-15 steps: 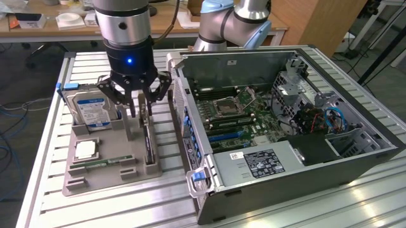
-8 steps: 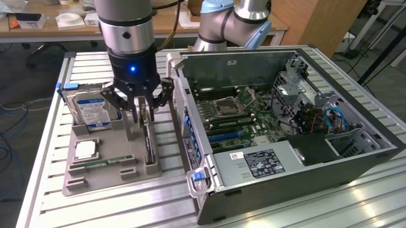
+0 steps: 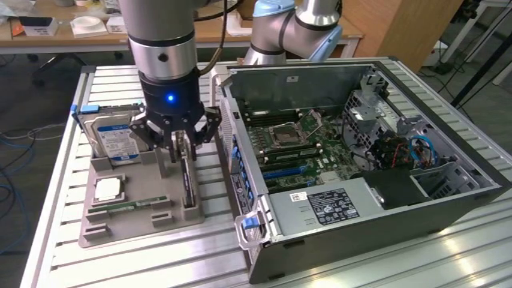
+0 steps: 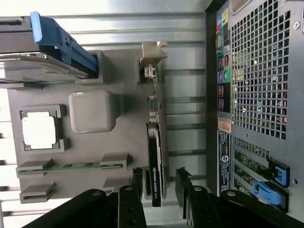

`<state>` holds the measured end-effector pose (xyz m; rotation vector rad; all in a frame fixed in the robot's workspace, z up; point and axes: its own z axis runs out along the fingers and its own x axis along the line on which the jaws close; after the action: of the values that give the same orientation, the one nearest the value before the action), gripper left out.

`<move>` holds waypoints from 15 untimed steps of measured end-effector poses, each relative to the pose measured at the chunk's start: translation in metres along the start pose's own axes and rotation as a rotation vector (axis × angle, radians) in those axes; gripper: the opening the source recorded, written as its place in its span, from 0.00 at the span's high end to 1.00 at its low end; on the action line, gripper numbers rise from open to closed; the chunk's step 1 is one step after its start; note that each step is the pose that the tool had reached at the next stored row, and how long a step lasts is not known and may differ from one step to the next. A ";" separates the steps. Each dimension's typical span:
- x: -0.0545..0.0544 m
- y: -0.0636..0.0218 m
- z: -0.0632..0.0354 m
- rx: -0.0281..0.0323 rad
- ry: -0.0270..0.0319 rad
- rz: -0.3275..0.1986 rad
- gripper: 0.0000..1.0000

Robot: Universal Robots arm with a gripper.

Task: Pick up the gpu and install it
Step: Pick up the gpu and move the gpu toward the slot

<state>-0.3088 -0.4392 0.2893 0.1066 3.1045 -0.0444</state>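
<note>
The gpu (image 3: pixel 189 180) stands on its edge in a slot of the grey holder (image 3: pixel 136 227), close to the open computer case (image 3: pixel 400 198). In the wrist view the gpu (image 4: pixel 155 156) is a thin dark card with its silver bracket (image 4: pixel 153 59) at the far end. My gripper (image 3: pixel 182 147) hangs right over the card's near end. It (image 4: pixel 159 190) is open, with one black finger (image 4: pixel 137 183) on each side of the card's edge and a gap on both sides. Nothing is held.
The holder also carries a hard drive (image 3: pixel 112 135) with a blue clip, a processor (image 3: pixel 108 189) and a green memory stick (image 3: pixel 132 205). The case lies open with its motherboard (image 3: pixel 308 150) facing up. Its perforated rear wall (image 4: pixel 256 80) stands close beside the card.
</note>
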 end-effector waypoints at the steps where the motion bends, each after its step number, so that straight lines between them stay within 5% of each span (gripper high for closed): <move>1: 0.000 -0.0002 0.0017 0.0000 0.0000 0.000 0.59; 15: 0.000 0.0005 0.0259 0.0000 -0.0008 0.000 0.59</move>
<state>-0.3079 -0.4395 0.2633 0.1067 3.1037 -0.0444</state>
